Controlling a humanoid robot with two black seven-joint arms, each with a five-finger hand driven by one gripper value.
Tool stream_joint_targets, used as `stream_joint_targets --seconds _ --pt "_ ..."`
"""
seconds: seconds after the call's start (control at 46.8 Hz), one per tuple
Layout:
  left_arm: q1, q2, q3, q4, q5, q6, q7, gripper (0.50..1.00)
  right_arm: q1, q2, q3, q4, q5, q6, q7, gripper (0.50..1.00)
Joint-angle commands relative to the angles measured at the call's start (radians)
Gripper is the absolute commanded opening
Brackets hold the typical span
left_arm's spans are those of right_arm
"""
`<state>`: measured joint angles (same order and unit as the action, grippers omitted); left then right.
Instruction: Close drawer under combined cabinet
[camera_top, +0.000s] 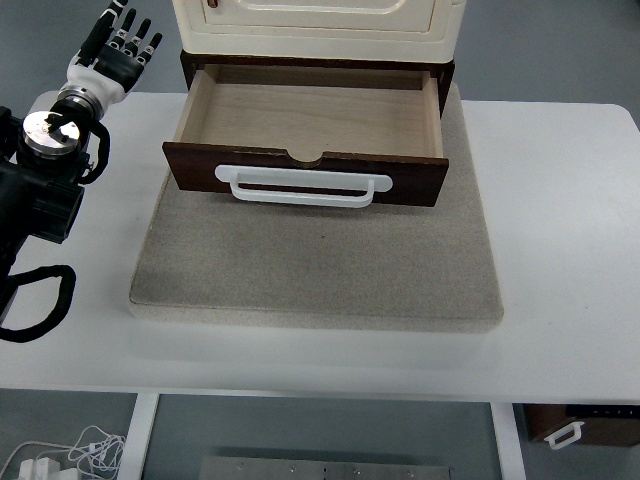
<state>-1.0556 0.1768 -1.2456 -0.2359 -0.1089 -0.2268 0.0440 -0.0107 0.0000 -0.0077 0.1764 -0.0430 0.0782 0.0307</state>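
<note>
A cream cabinet (318, 25) stands at the back of the table on a dark wooden base. Its drawer (310, 110) is pulled out toward me, showing a bare light-wood inside. The drawer's dark brown front (200, 168) carries a white bar handle (303, 188). My left hand (118, 45) is raised at the top left, beyond the table's far-left corner and left of the cabinet, fingers spread and holding nothing. It is well apart from the drawer. The right arm does not show.
A grey felt mat (320, 265) lies under the cabinet and drawer on the white table (560, 220). My black left arm with looped cables (35, 195) fills the left edge. Cables lie on the floor at bottom left, and another drawer handle (565, 434) shows at bottom right.
</note>
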Motion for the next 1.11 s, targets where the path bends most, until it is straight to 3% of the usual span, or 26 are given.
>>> stream_joint_targets --seconds 0.0,0.555,1.089 --pt "0.000 0.001 0.000 0.001 0.000 0.000 -0.001 0.999 0.000 0.000 0.000 0.000 0.000 0.002 0.000 0.952" --pt "-0.007 0.013 -0.002 0.000 -0.002 -0.002 0.008 0.999 0.000 0.000 0.000 0.000 0.000 0.000 0.000 0.952" --pt "-0.004 0.020 0.002 -0.031 0.002 -0.002 -0.024 0.996 0.000 0.000 0.000 0.000 0.000 0.000 0.000 0.952"
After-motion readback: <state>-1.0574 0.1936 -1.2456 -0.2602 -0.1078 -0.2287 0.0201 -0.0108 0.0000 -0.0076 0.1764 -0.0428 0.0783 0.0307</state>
